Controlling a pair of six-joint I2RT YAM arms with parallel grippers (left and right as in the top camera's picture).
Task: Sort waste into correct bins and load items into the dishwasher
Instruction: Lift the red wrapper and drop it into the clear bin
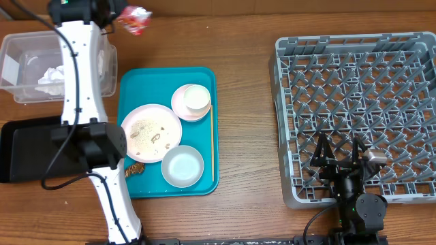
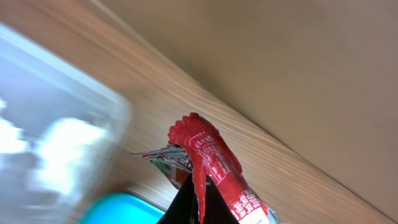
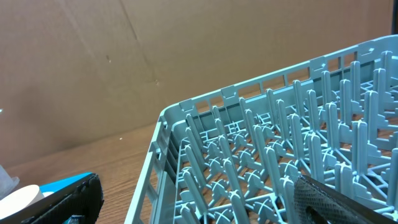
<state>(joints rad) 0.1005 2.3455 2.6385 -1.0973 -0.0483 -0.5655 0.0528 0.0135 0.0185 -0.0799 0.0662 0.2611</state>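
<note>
My left gripper (image 1: 117,15) is shut on the crinkled red snack wrapper (image 1: 134,19), held at the table's far edge just right of the clear tub (image 1: 20,47); the wrist view shows the wrapper (image 2: 208,158) pinched between the black fingers (image 2: 198,202). A crumpled white napkin (image 1: 52,78) lies in the tub. The black tray (image 1: 20,146) lies at the left edge. On the teal tray (image 1: 204,180) are the pink plate (image 1: 151,129) with rice scraps, the white cup (image 1: 196,97) on its saucer, the grey-blue bowl (image 1: 182,166) and the chopstick (image 1: 210,136). My right gripper (image 1: 340,155) is open over the grey rack (image 1: 354,75).
The left arm stretches from the front edge over the black tray and tub. A brownish scrap (image 1: 134,168) lies on the teal tray's front left. Bare wood lies between the teal tray and the rack (image 3: 267,155). A cardboard wall stands behind the table.
</note>
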